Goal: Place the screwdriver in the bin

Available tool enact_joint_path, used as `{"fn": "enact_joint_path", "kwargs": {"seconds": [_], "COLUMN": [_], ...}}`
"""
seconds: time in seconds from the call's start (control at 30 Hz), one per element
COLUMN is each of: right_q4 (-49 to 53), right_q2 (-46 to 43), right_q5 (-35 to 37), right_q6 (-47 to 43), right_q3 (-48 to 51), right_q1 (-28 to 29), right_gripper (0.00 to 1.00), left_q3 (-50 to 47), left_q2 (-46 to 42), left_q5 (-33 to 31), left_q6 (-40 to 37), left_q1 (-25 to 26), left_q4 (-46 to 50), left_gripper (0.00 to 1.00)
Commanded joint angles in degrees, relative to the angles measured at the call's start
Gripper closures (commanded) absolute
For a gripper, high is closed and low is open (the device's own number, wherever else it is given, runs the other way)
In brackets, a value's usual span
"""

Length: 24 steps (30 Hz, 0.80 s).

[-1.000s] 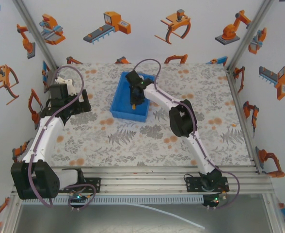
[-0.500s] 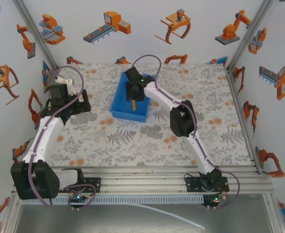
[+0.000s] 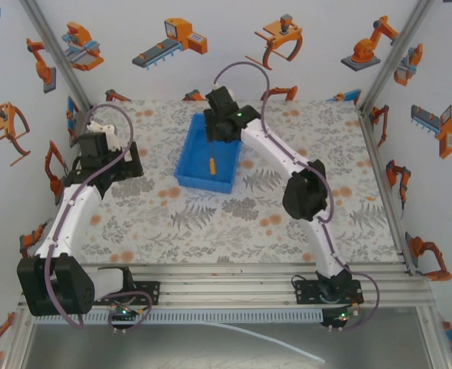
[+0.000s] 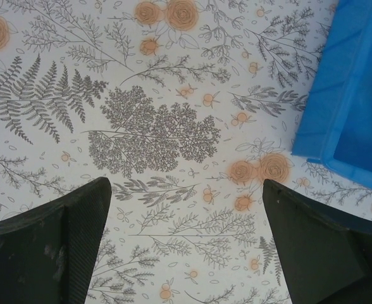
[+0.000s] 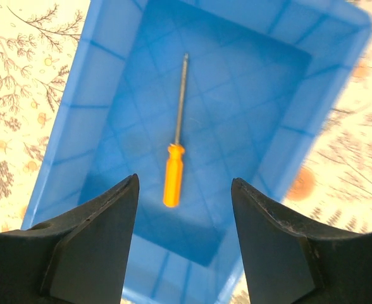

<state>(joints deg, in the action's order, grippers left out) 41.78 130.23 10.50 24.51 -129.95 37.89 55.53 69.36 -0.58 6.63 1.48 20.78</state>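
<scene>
Tool: small slim screwdriver (image 5: 176,151) (image 3: 211,164) with an orange-yellow handle and a thin silver metal shaft, lying flat and touching no wall.
Place: resting on the floor of the bright blue rectangular plastic bin (image 5: 97,82) (image 3: 203,183) with low upright walls, handle toward the bin's near end.
Right arm: right gripper (image 5: 185,180) (image 3: 224,127) hovering over the bin's far end, fingers spread apart and clasping nothing, framing the screwdriver below.
Left arm: left gripper (image 4: 186,190) (image 3: 130,165) hanging above the cloth left of the bin, fingers wide apart and carrying nothing, a bin corner (image 4: 338,95) showing beside it.
Surface: table (image 3: 211,223) printed with grey ferns and orange flowers, bearing the bin.
Count: one screwdriver, one bin, two grippers.
</scene>
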Motion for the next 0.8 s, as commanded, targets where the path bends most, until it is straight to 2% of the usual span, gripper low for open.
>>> {"fn": "enact_joint_path", "kwargs": {"seconds": [0.0,0.2,0.3,0.37,0.53,0.67,0.77], "right_q4": [-4.96,-15.00,-21.06,-26.16,-31.36,-38.98,-42.55], "right_q2": [-10.30,-25.75,-33.01,-37.92,-45.27,-48.95,-50.00], "right_q5": [2.91,3.22,3.34,3.91,7.12,9.81,10.41], "right_q6": [-2.68,-2.98,-3.10,-5.43,-7.69,-10.48,-11.93], "right_q3": [9.11,32.05,44.15,52.78,66.20,76.28,81.40], "right_q1": [-2.29,-8.31,-12.03,-14.22,-19.54,-23.59,-26.36], "right_gripper": [0.42,0.40,0.38,0.22,0.19,0.18,0.17], "left_q3": [-1.59,-5.66,-9.69,-12.84,-17.45,-20.66,-18.84], "left_q2": [-0.48,0.06,0.29,0.83,4.67,10.75,14.23], "left_q5": [-1.11,-1.68,-1.91,-2.24,-0.76,-1.93,0.30], "left_q6": [-0.20,0.06,-0.27,-0.99,-4.21,-5.33,-4.47], "left_q1": [0.19,0.11,0.02,0.02,-0.13,-0.44,-1.29], "left_q4": [-3.25,-9.94,-16.69,-22.36,-32.61,-44.35,-42.47], "left_gripper": [0.03,0.03,0.03,0.03,0.03,0.03,0.03]}}
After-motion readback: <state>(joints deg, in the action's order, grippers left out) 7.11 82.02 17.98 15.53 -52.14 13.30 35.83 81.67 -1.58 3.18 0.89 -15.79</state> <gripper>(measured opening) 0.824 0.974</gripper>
